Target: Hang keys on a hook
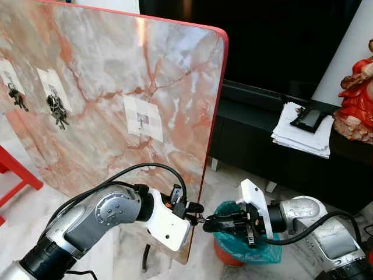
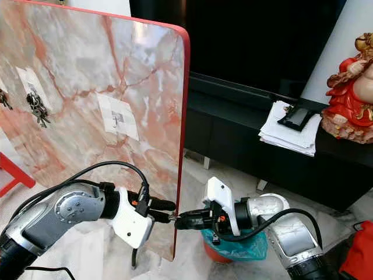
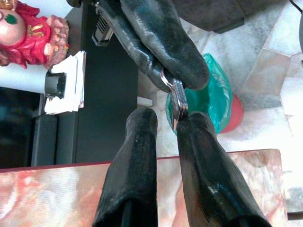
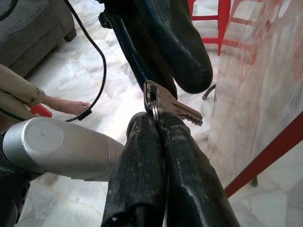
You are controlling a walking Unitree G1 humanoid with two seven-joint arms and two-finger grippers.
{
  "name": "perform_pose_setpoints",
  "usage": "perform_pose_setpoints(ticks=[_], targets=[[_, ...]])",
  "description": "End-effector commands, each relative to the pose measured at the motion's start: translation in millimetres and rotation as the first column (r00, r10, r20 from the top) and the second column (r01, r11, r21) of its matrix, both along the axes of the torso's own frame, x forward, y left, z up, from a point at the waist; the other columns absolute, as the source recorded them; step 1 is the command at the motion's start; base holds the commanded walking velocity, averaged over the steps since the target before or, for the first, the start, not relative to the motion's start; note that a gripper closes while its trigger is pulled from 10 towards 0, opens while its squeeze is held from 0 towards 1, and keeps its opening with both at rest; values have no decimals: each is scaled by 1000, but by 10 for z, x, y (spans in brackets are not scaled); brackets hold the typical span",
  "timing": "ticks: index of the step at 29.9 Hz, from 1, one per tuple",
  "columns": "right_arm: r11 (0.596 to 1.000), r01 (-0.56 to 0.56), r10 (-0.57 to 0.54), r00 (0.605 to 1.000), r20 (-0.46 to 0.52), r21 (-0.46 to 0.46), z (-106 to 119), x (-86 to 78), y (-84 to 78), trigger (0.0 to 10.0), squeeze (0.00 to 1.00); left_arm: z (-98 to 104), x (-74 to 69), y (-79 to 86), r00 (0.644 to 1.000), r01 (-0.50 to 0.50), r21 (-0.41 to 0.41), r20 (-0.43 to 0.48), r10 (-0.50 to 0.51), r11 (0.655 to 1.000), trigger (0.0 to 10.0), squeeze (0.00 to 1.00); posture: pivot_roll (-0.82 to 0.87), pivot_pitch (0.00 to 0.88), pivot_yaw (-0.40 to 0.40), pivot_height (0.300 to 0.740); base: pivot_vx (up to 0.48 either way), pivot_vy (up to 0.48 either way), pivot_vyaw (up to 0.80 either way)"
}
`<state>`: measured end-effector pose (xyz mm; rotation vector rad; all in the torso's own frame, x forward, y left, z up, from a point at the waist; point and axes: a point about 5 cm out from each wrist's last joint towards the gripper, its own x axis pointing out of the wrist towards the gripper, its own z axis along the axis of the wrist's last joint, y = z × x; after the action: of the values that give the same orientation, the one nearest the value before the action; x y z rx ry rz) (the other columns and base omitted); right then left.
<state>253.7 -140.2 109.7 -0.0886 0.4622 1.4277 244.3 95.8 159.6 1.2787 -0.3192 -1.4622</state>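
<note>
Marble floor [image 1: 245, 181], apparently empty green-lined bin [image 1: 233, 248].

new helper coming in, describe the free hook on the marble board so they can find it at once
Find the big pink marble board with the red edge, leaning upright before the robot. Three white pads run across its face. The free hook sits on the pad nearest the board's right edge, bare, whereas the two hooks to its left already carry key bunches.

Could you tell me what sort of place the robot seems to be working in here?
Most likely a living room in a home. A low black cabinet stands on a pale marble floor, with a stack of papers and a red figurine on top. A marble board with key hooks stands propped beside it.
</note>
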Motion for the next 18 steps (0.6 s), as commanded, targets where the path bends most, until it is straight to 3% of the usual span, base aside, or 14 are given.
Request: perform_pose_setpoints(ticks=[1,18], targets=[[1000,-7,7,1000,19,-13,31,32,-2,0,0,60,11,-27,1000,10,-23,29,-9,1000,10000,0,15,8,-60,740,0,0,0],[1000,0,0,1000,25,-21,19,55,-5,0,0,18,-66,-19,999,21,17,-31,-21,1000,10000,0,16,7,-59,740,0,0,0]])
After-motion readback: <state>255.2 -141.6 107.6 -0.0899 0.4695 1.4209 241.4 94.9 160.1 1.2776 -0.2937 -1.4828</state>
